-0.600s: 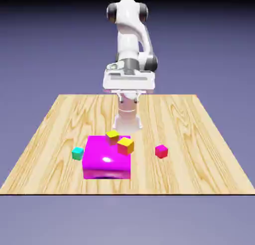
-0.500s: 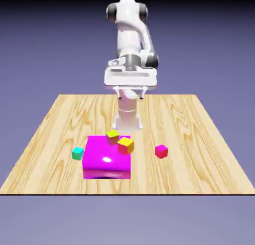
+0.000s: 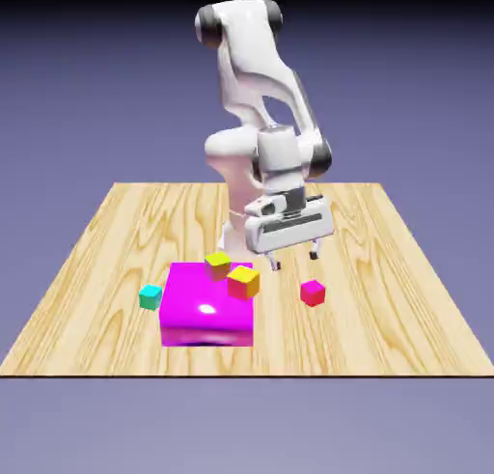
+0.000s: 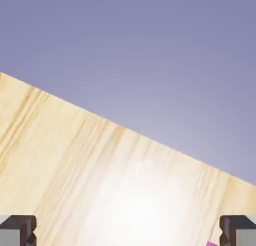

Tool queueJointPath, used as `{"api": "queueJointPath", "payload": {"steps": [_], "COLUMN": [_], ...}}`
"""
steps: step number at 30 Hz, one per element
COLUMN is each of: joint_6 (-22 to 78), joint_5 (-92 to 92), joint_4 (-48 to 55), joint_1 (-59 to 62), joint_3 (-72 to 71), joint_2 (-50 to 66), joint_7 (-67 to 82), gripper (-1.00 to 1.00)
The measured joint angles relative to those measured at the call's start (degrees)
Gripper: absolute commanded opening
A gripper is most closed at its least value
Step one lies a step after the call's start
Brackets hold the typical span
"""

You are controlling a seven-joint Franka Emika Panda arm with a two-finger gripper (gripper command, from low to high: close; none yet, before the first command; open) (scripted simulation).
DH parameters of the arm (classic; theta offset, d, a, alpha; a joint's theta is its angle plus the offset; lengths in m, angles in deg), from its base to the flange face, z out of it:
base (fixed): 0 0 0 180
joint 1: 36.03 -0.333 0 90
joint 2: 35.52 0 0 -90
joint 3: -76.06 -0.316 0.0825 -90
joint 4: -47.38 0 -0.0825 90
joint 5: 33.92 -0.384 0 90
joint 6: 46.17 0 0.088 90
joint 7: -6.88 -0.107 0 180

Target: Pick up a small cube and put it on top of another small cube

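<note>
The small cube (image 3: 312, 292), pink-magenta, lies on the wooden table (image 3: 386, 269) to the exterior view's right of the big magenta block (image 3: 203, 308). My gripper (image 3: 294, 261) hangs open just behind and above it, tilted, with nothing between its fingers. In the hand view the gripper (image 4: 128, 237) shows only bare wood between its widely spread tips, and a pink sliver of the small cube (image 4: 212, 243) peeks in beside the right fingertip (image 4: 239, 231). Two small cubes with yellow tops (image 3: 218, 264) (image 3: 243, 282) rest on the big block's top.
A teal cube (image 3: 150, 296) sits on the table at the big block's left side in the exterior view. The table's edge (image 4: 125, 127) runs diagonally across the hand view, with the blue-violet backdrop beyond it.
The arm has swung down and toward the exterior view's right, bringing the gripper from high above the table's back to just over the small pink cube. No cube has moved.
</note>
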Motion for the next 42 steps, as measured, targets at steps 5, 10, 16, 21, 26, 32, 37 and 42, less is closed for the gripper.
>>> {"api": "queueJointPath", "payload": {"steps": [5, 10, 16, 21, 26, 32, 37, 42], "joint_6": [3.1, 6.1, 9.8, 12.9, 16.0, 19.7, 22.8, 23.8], "joint_5": [-3.4, -6.7, -10.7, -14.1, -17.4, -21.5, -24.8, -29.0], "joint_4": [0.4, 0.7, 1.1, 1.5, 1.8, 2.3, 2.6, 2.4], "joint_1": [-10.7, -20.8, -33.2, -43.6, -54.0, -66.5, -76.8, -87.2], "joint_3": [6.8, 13.7, 21.9, 28.8, 35.6, 43.8, 50.7, 47.5], "joint_2": [7.3, 14.7, 23.5, 30.8, 38.2, 47.0, 54.3, 61.1], "joint_7": [7.0, 14.1, 22.5, 29.6, 36.6, 45.0, 52.1, 55.7], "gripper": [0.0, 0.0, 0.0, 0.0, 0.0, 0.0, 0.0, 0.0]}}
